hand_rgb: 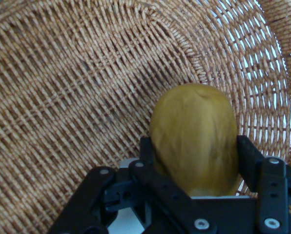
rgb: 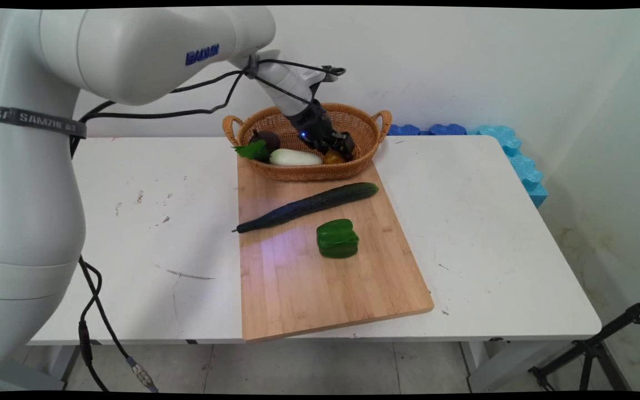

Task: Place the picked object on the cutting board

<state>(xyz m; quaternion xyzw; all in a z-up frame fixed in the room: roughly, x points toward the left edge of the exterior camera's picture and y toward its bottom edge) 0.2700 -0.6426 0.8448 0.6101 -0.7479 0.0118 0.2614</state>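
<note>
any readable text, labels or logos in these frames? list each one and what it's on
"SAMZIE": white letters on the grey strap round the arm's big link; the marks before and after it are unreadable.
Blue lettering on the arm's upper link: blurred, not readable.
Nothing legible on the basket, the cutting board or in the hand view.

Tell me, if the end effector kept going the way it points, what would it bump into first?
The end effector already grips a yellow-brown potato-like thing between its fingers. Straight ahead lies the wicker basket, probably its woven bottom or side wall, though depth is hard to judge.
</note>
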